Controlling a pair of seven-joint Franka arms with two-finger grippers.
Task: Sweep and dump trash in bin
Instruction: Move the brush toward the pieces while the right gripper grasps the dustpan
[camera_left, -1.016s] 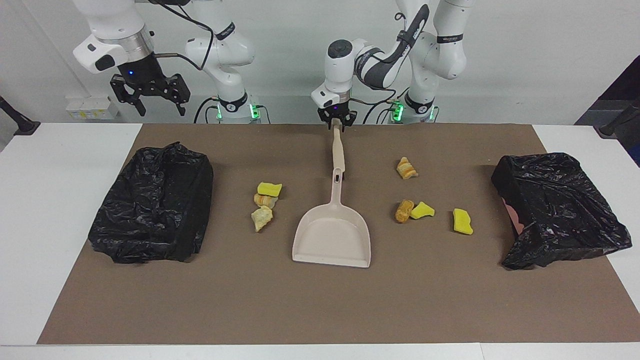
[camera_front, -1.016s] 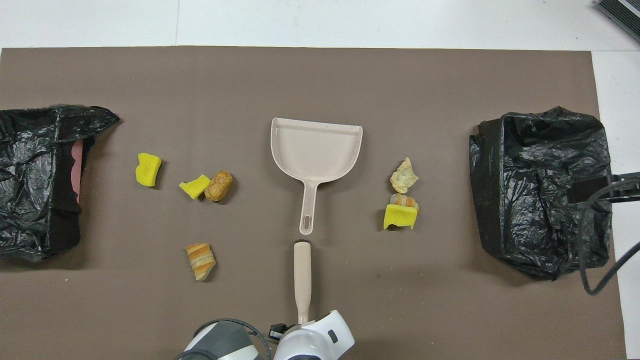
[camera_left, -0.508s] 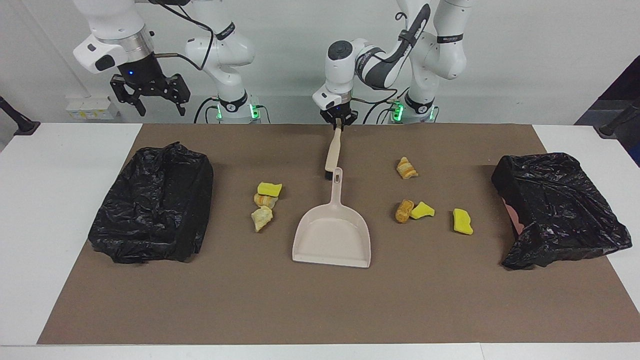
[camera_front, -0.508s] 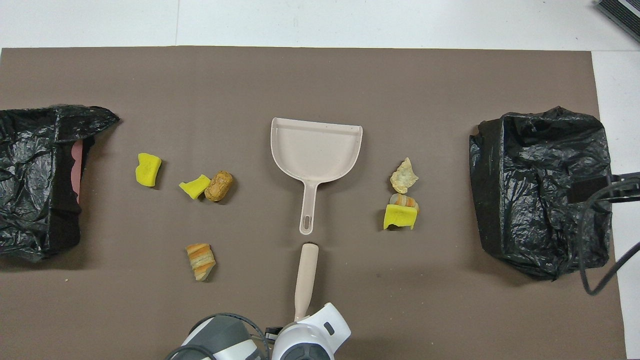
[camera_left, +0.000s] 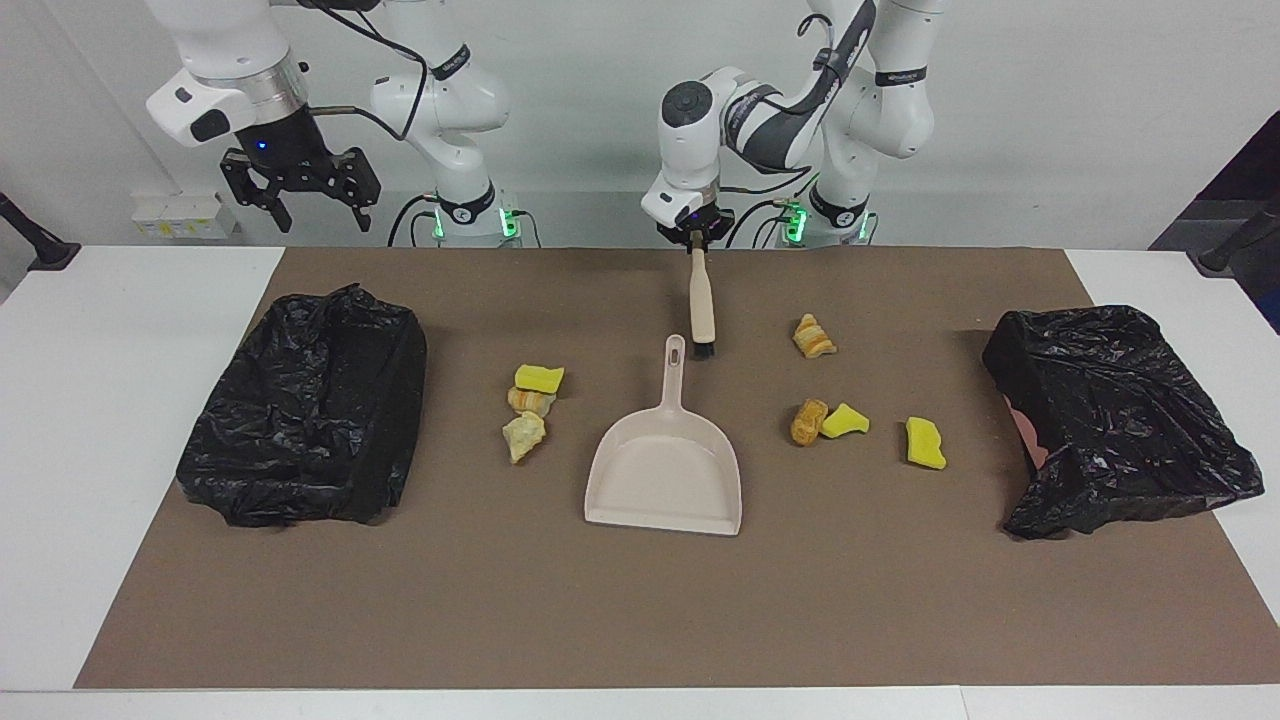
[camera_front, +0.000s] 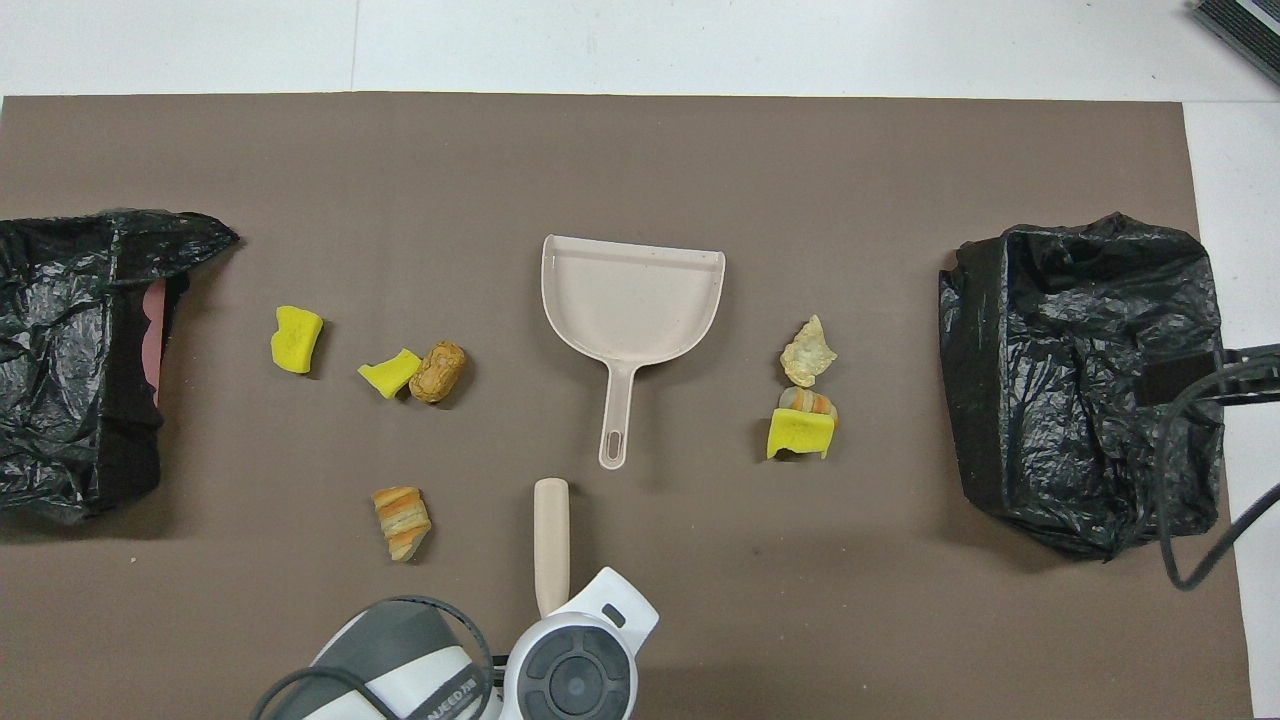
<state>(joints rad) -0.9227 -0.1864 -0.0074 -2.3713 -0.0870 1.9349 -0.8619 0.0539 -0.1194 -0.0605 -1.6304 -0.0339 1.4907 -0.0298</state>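
This is a robotics lab, not anyone's home. Two white Franka arms (camera_left: 790, 110) stand bolted at the edge of a white bench (camera_left: 120, 400), green status lights glowing at their bases and black cables looping off their joints. A plain brown mat (camera_left: 640, 600) covers the work surface like a test area, and the wall (camera_left: 1050, 100) is bare grey-white, with no furnishings.
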